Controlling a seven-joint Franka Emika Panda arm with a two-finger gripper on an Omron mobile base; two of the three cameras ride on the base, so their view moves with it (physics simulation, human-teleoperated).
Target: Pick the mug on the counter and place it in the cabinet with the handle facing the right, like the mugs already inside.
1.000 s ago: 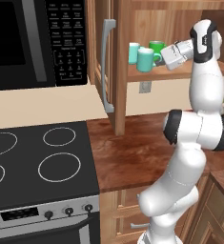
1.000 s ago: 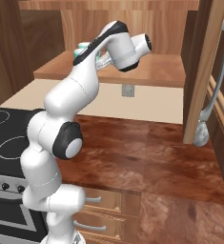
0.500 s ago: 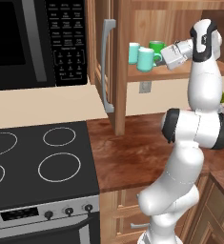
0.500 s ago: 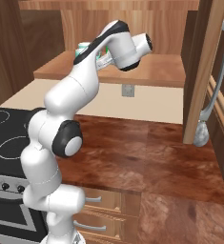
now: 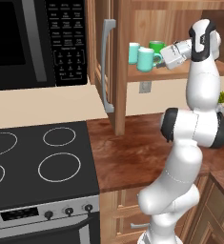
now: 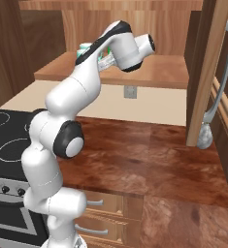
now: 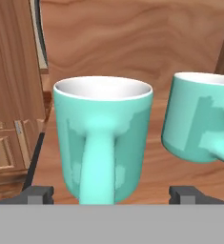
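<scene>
We see the grip open over the last second: the two-finger gripper [image 7: 111,193], fingers spread and released, stays just to the right of the small teal-mint ceramic mug [image 7: 103,138] on the cabinet shelf [image 5: 199,71], so placement appears complete.

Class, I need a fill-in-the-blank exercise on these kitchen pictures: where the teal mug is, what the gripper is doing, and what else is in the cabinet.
1. The mug stands on the shelf of the ____.
2. In the hand view, the mug's handle points toward the ____.
3. The gripper has its fingers on either side of the mug, spread ____.
4. Behind the teal mug, in the left base view, stands a bright ____ mug.

Missing words: cabinet; camera; open; green
</scene>
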